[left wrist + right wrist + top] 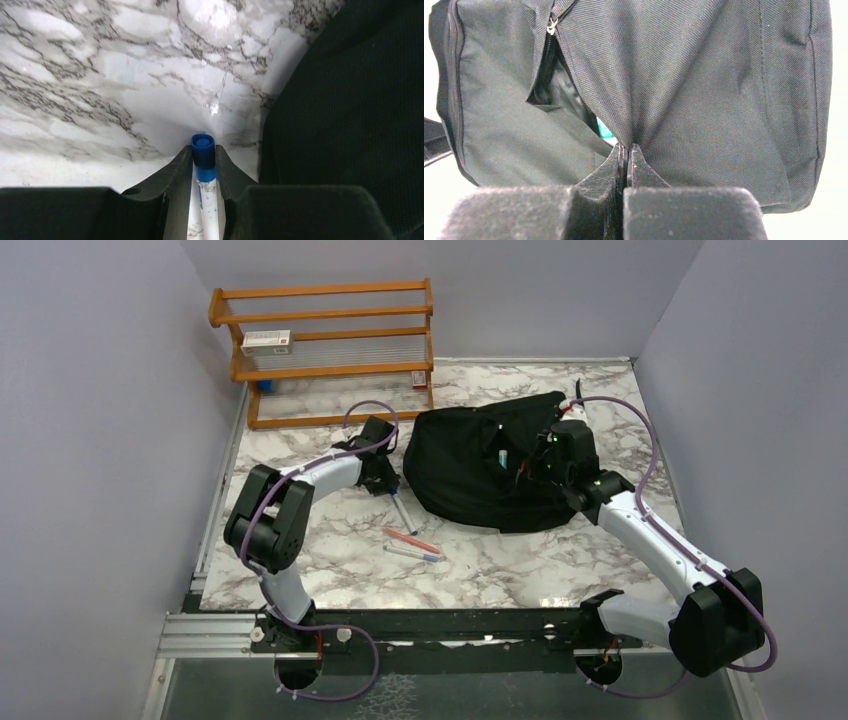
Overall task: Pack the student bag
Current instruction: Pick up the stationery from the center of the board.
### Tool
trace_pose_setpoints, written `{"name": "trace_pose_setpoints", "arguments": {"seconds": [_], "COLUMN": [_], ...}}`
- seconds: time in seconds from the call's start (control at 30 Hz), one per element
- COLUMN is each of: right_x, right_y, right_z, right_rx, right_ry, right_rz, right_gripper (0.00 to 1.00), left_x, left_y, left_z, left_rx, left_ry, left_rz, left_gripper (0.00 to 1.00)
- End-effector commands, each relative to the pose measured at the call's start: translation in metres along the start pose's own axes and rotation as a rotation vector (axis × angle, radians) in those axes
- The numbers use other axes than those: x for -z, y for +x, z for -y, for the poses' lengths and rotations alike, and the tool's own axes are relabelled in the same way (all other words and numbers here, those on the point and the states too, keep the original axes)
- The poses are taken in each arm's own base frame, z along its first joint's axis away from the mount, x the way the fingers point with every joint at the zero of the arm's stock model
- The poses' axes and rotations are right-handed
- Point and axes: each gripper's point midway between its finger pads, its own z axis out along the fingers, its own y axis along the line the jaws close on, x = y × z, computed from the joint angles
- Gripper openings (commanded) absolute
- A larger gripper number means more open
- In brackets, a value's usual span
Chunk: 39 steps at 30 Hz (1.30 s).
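Note:
The student bag [480,480], black and soft, lies at the table's middle right. Its pocket gapes open [549,85], and something green [605,131] shows inside. My right gripper [627,146] is shut on a fold of the bag's fabric at the edge of that opening, seen from above over the bag's right half [535,462]. My left gripper [385,485] sits low on the table just left of the bag [350,110]. Its jaws press both sides of a white marker with a blue cap [209,200], which is tilted with its blue end up off the marble.
An orange pen [411,540] and a grey-blue pen [412,553] lie on the marble in front of the bag. A wooden shelf [330,350] stands at the back left with a small box [266,339] on it. Walls close in on the left and right.

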Motion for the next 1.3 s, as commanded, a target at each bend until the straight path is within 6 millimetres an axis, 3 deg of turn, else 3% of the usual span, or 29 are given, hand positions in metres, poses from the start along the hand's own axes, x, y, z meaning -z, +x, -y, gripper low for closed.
{"name": "trace_pose_setpoints", "arguments": {"seconds": [0.0, 0.3, 0.5, 0.57, 0.73, 0.93, 1.27], "right_x": [0.006, 0.008, 0.009, 0.009, 0.008, 0.006, 0.006], "right_y": [0.009, 0.010, 0.010, 0.010, 0.011, 0.013, 0.014], "right_z": [0.010, 0.013, 0.013, 0.013, 0.012, 0.011, 0.012], "right_rx": [0.020, 0.022, 0.025, 0.024, 0.021, 0.018, 0.023], "right_ry": [0.039, 0.047, 0.045, 0.042, 0.039, 0.034, 0.039], "right_rz": [-0.020, -0.020, -0.015, -0.014, -0.015, -0.023, -0.025], "right_gripper": [0.01, 0.01, 0.01, 0.01, 0.01, 0.01, 0.01], "left_x": [-0.014, -0.025, -0.034, -0.036, -0.029, -0.023, -0.026], "left_y": [-0.014, -0.051, -0.059, -0.058, -0.054, -0.038, 0.011], "left_z": [-0.012, -0.003, -0.001, -0.003, -0.010, -0.009, 0.012], "left_rx": [-0.011, -0.101, -0.207, -0.230, -0.216, -0.202, -0.230], "left_ry": [-0.035, 0.006, -0.012, -0.021, -0.040, -0.035, -0.040], "left_rz": [0.007, 0.021, -0.015, -0.028, -0.025, -0.044, -0.104], "left_gripper": [0.22, 0.22, 0.30, 0.37, 0.51, 0.53, 0.52]}}
